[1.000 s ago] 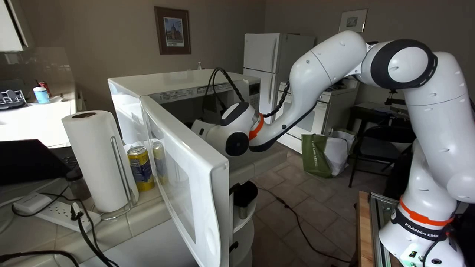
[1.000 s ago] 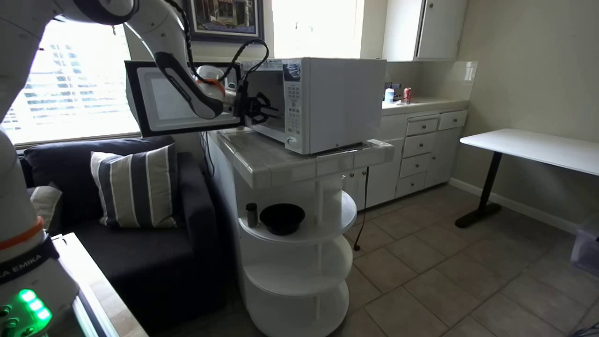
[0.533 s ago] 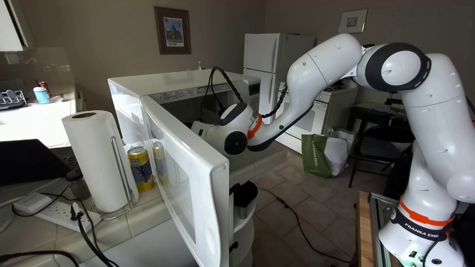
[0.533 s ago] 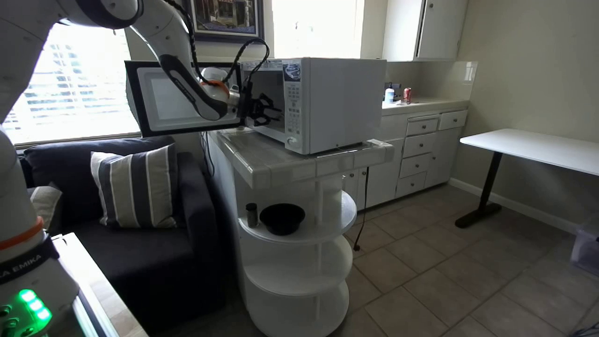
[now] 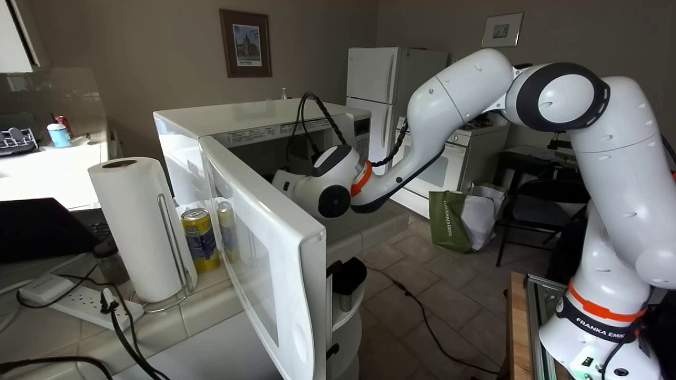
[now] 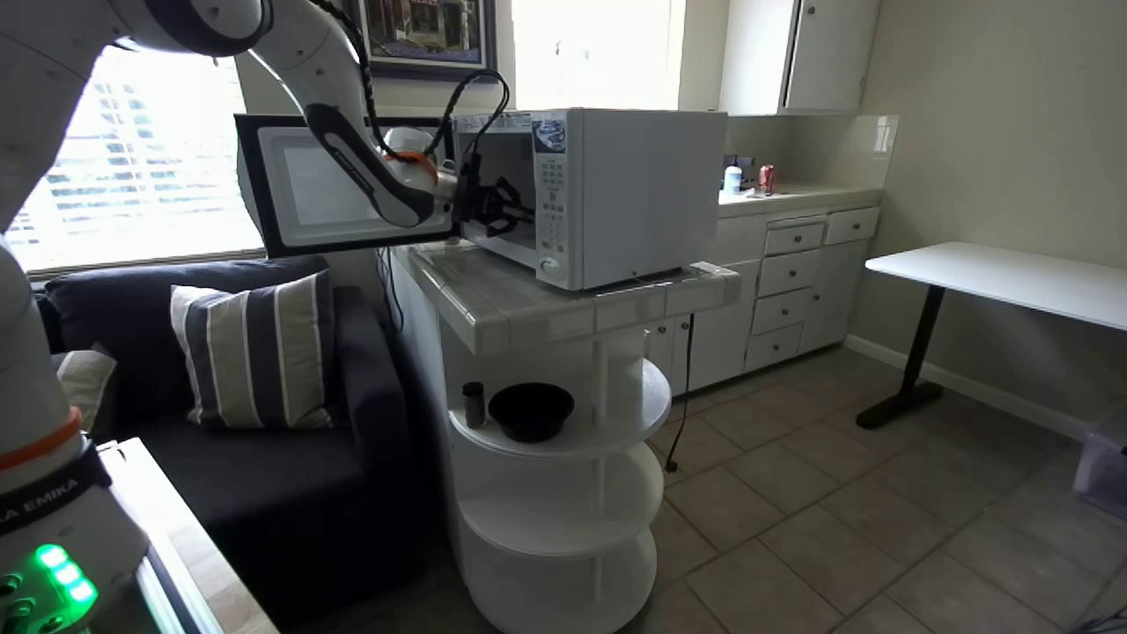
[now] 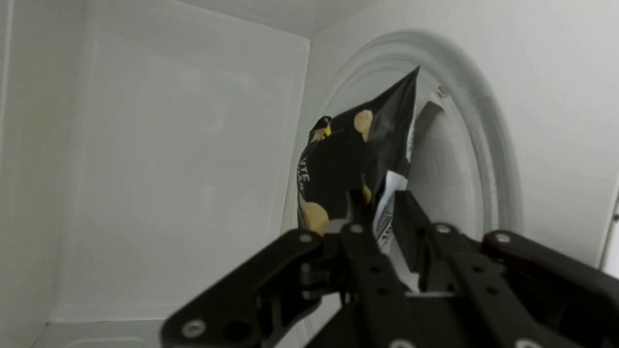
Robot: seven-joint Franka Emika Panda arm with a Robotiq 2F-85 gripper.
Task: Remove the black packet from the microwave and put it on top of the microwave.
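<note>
The microwave (image 5: 248,117) stands on the counter with its door (image 5: 264,221) swung open; it also shows in an exterior view (image 6: 643,194). In the wrist view a black packet (image 7: 333,164) with yellow-tan print leans on the glass turntable (image 7: 452,169) inside. My gripper (image 7: 379,199) is partly open, with its fingers (image 7: 408,227) on either side of the packet's near edge and pale label. A gap shows between the fingers; whether either touches the packet is unclear. In an exterior view the gripper (image 6: 526,214) reaches into the cavity. The packet is hidden in both exterior views.
The open door stands beside my wrist, and the control panel (image 6: 552,202) side lies opposite. Inner walls (image 7: 184,145) surround the fingers. Paper towels (image 5: 140,232) and a yellow can (image 5: 200,240) stand behind the door. A black bowl (image 6: 531,412) sits on the shelf below.
The arm has moved slightly toward the microwave, so the gripper reaches a little deeper into the cavity. The microwave and its door have not moved.
</note>
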